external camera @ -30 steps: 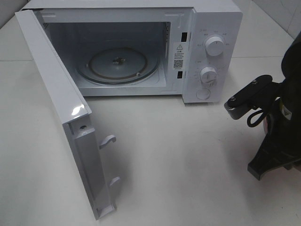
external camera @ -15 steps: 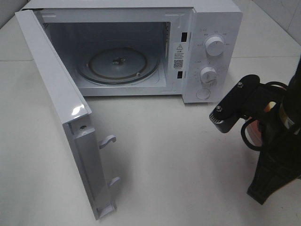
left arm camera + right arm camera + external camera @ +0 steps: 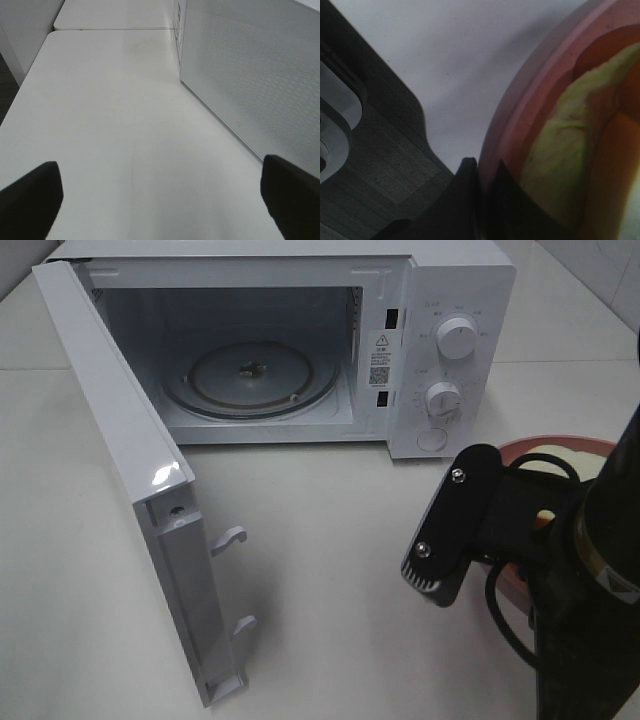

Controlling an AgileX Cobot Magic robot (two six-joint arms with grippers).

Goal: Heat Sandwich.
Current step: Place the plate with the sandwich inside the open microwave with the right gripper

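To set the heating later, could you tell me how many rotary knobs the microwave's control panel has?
2: the upper knob and the lower knob beneath it; none appear hidden.

A matte white tabletop point(image 3: 350, 570) with a seam across its far part carries a boxy white microwave oven point(image 3: 450, 290) standing directly on it, its hinged door point(image 3: 130, 470) swung open over the surface. The round pink plate point(image 3: 560, 440) near the right edge is held above the tabletop by the right gripper.
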